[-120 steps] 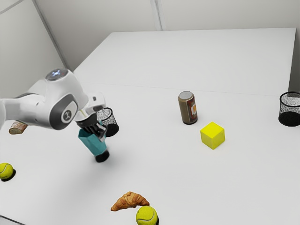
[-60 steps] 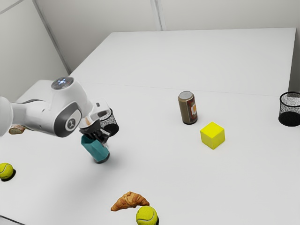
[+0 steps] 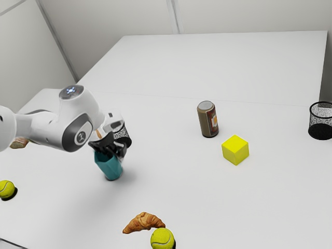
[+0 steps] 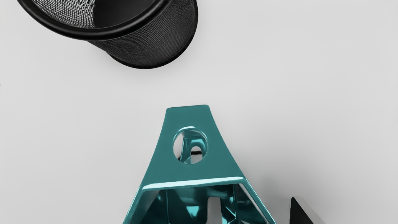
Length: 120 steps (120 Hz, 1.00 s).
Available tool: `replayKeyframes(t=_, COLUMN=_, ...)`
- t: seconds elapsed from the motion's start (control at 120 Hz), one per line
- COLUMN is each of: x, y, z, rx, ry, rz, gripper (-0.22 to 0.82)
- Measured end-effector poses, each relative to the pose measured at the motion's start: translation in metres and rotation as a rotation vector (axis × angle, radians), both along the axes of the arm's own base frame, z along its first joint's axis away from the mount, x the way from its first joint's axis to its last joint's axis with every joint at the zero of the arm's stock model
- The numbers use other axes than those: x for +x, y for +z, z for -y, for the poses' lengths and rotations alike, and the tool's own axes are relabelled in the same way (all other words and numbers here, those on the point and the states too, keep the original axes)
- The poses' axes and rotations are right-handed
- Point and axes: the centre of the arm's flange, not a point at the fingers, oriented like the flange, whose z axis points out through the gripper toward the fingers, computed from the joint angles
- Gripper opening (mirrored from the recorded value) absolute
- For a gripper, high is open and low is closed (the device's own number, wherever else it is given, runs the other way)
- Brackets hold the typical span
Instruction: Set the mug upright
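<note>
Apparently the setting-down step: mug (image 3: 109, 165) near upright, end effector (image 3: 114, 151) at rim (grip: can't tell); seat base flat before withdrawing.

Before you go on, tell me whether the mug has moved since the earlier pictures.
Yes: judged against the unmoved can, the mug has swung its upper end toward the exterior view's right and now leans less.
</note>
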Motion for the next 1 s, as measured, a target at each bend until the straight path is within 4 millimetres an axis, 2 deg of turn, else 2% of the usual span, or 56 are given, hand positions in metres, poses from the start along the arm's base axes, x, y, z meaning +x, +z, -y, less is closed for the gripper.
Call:
replayKeyframes(t=0.125, x=0.003, y=0.017, z=0.002, rx=0.002, ry=-0.001, rz=0.031, gripper=0.29)
replayKeyframes(t=0.275, x=0.020, y=0.055, z=0.003, rx=-0.002, ry=0.010, rz=0.050, gripper=0.42)
replayKeyframes(t=0.408, x=0.033, y=0.086, z=0.004, rx=-0.009, ry=0.023, rz=0.020, gripper=0.50)
replayKeyframes(t=0.642, x=0.052, y=0.141, z=0.011, rx=-0.043, ry=0.041, rz=-0.055, gripper=0.55)
replayKeyframes(t=1.0, x=0.072, y=0.219, z=0.019, rx=-0.067, ry=0.037, rz=-0.127, gripper=0.58)
